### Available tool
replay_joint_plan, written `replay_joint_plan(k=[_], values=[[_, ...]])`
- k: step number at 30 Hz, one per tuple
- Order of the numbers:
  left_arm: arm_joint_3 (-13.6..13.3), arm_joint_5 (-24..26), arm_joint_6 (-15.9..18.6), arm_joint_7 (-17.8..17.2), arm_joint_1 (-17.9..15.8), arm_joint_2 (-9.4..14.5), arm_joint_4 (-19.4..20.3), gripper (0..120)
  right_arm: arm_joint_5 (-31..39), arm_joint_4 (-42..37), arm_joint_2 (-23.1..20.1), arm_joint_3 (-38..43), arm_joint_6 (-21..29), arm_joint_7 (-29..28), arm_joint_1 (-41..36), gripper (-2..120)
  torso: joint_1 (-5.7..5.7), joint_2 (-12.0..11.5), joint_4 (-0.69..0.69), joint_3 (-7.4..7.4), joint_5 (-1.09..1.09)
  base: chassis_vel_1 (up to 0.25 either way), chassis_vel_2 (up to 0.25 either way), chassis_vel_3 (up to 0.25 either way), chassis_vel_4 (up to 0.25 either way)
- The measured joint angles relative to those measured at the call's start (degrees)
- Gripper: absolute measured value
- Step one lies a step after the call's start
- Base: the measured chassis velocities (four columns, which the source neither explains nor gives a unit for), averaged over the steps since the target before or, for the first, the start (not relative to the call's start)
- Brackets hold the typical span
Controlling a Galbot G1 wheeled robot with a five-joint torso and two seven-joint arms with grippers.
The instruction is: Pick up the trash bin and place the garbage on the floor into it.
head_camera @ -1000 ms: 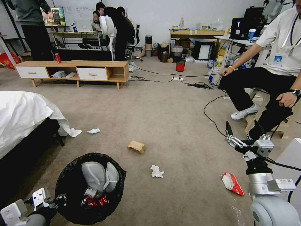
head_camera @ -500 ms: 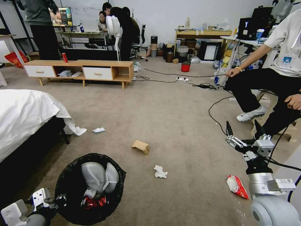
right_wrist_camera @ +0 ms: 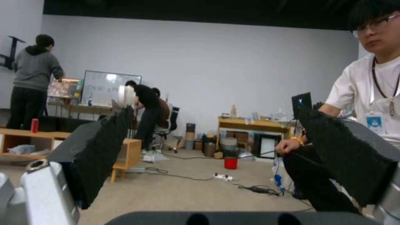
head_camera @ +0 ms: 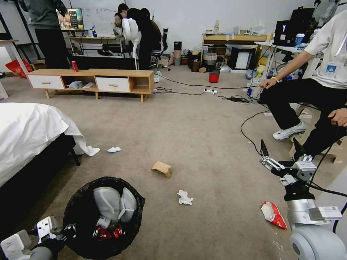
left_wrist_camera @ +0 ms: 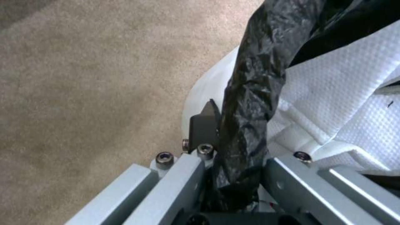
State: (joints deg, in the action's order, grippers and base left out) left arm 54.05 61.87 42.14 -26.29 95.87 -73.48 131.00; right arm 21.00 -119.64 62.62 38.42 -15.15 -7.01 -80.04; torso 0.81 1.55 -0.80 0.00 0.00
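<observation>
1. At the far left the left hand (head_camera: 54, 231) is clamped on the rim of the trash bin (head_camera: 76, 213); in the left wrist view its fingers (left_wrist_camera: 204, 125) pinch the crinkly black bag (left_wrist_camera: 246, 103) folded over the pale rim
2. The trash bin sits low at the left, near the foot of the bed (head_camera: 29, 133), whose white sheet hangs down to the floor (head_camera: 202, 126)
3. Inside the bin lie white tissues (head_camera: 112, 202) and a crumpled red wrapper (head_camera: 106, 233)
4. A white paper scrap (head_camera: 114, 149) lies on the carpet just beside the hanging corner of the sheet, beyond the bin
5. A tan folded cardboard piece (head_camera: 162, 168) rests on the open floor, right of the scrap and nearer the robot
6. A white crumpled tissue (head_camera: 185, 198) lies a little right of the cardboard and closer still, apart from it
7. A red-white snack bag (head_camera: 274, 215) lies flat on the floor further right, just beside the right arm
8. The right hand (head_camera: 281, 153) hangs above the floor at the right, its two dark fingers (right_wrist_camera: 104, 150) spread wide with nothing between them, pointing out across the room
9. A black cable (head_camera: 249, 137) curves over the carpet close by the right hand
</observation>
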Motion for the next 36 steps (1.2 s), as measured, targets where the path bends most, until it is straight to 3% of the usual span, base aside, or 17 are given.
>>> replay_joint_plan(k=[36], values=[[-0.08,-0.05,0.00,0.05,-0.19,-0.41,0.00,0,0.50,0.44,-0.36,-0.26,-0.62,0.61,-0.02,100,0.00,0.00,0.00,0.00,0.00,-0.071,0.077,0.077,-0.079]])
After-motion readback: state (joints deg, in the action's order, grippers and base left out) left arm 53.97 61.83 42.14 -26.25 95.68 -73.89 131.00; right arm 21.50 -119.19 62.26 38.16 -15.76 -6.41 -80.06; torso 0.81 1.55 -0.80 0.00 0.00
